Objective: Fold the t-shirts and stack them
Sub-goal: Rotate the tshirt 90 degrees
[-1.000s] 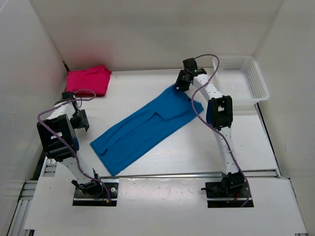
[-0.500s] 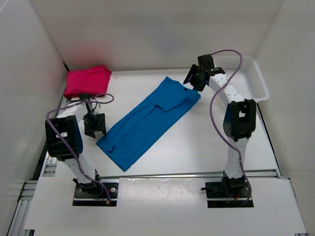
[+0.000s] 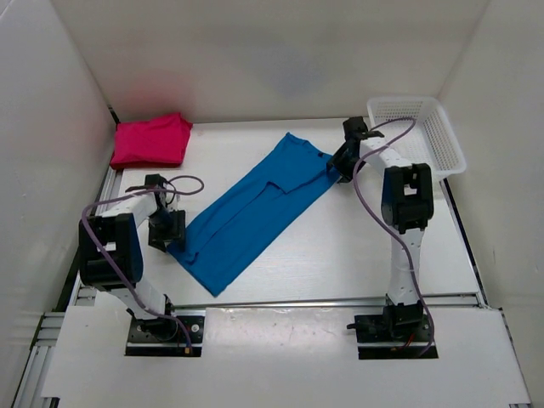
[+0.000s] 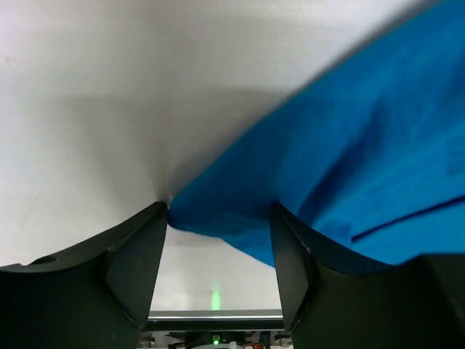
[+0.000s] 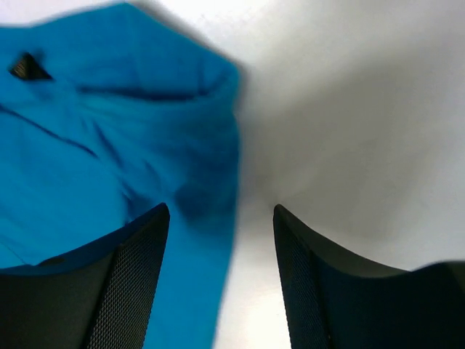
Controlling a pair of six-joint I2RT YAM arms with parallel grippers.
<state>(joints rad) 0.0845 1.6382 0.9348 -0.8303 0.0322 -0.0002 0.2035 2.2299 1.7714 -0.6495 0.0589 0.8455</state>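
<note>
A bright blue fabric t-shirt, folded into a long strip, lies flat on the white counter, running diagonally from near left to far right. At the shirt's near left corner the left tool is down at the counter with its 2 fingers spread wide, the cloth's corner lying loose in the gap. At the shirt's far right corner the right tool also stands wide, straddling the cloth's edge without pinching it. Far left of the shirt, a folded bright pink-magenta t-shirt rests by the back wall. Far right of it stands a white plastic mesh basket.
</note>
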